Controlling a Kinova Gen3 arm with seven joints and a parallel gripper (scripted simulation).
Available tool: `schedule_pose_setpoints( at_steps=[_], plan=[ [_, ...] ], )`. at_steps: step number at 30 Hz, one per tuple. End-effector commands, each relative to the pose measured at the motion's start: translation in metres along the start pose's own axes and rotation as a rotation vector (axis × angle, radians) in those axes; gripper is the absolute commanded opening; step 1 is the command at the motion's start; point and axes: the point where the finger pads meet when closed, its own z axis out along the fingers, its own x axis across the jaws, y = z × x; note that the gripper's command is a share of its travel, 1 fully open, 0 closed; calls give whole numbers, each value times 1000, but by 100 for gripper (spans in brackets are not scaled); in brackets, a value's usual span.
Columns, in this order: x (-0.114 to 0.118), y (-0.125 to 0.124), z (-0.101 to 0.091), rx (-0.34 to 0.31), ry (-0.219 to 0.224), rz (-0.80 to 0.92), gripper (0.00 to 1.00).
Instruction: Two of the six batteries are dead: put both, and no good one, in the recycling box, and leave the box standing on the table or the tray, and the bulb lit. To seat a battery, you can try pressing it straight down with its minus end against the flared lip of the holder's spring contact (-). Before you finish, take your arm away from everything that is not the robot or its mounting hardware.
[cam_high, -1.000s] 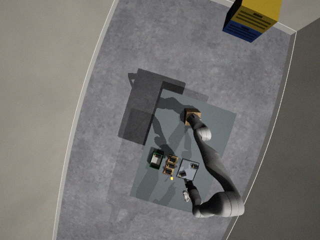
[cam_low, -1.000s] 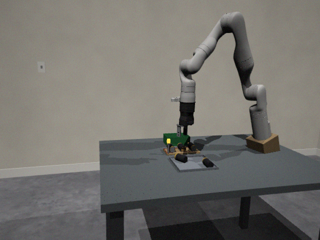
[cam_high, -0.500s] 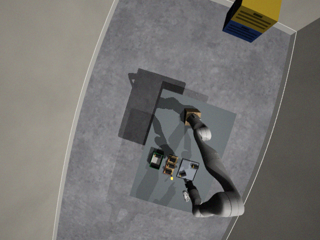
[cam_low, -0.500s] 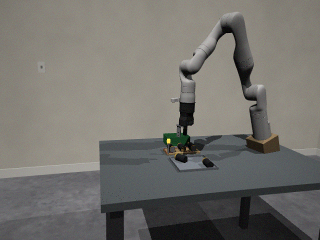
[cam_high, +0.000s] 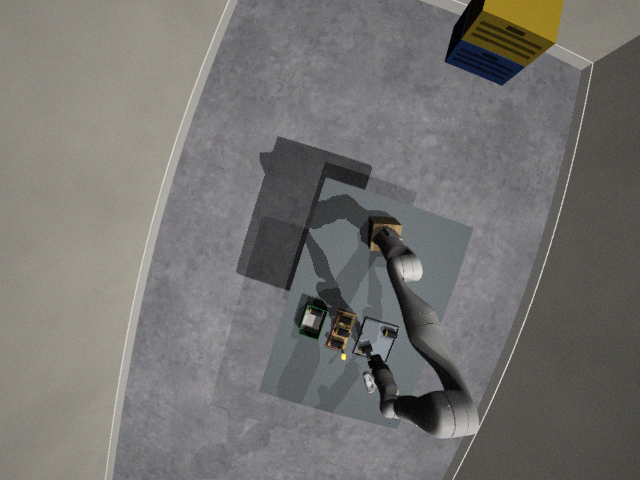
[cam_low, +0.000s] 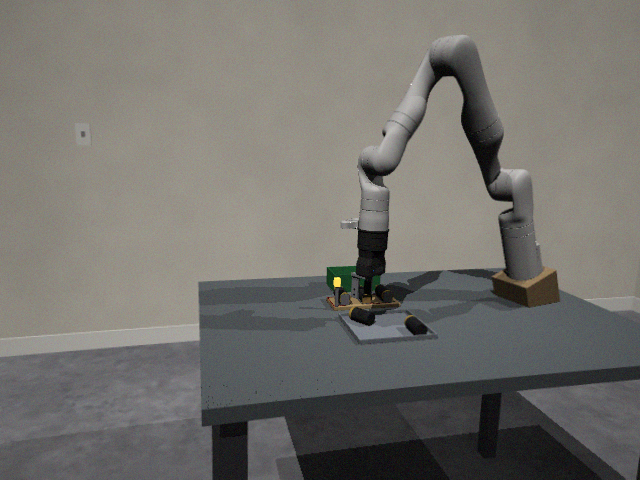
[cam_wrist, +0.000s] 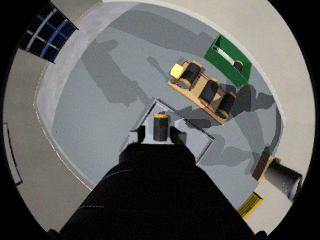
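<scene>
My gripper (cam_high: 366, 351) (cam_low: 360, 295) (cam_wrist: 157, 131) is open and points straight down just above a black battery (cam_high: 364, 347) (cam_low: 361, 315) (cam_wrist: 160, 126) lying at the far-left corner of the grey tray (cam_high: 379, 345) (cam_low: 387, 333) (cam_wrist: 200, 140). In the wrist view that battery shows between my fingers. A second battery (cam_high: 390, 332) (cam_low: 415, 324) lies on the tray's other side. The wooden holder (cam_high: 343, 327) (cam_low: 361, 303) (cam_wrist: 200, 88) carries several batteries, and its yellow bulb (cam_high: 343, 355) (cam_low: 337, 281) (cam_wrist: 178, 68) is lit. The green recycling box (cam_high: 312, 320) (cam_low: 340, 275) (cam_wrist: 228, 60) stands behind the holder.
The arm's base sits on a wooden block (cam_high: 385, 227) (cam_low: 527, 289) (cam_wrist: 267, 167) at the table's (cam_low: 310, 372) far right. A yellow and blue cabinet (cam_high: 506, 36) stands on the floor away from the table.
</scene>
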Motion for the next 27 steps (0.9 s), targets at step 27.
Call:
schedule_pose_setpoints(
  at_steps=[27],
  plan=[
    [6, -1, 21, -2, 20, 2, 90]
  ],
)
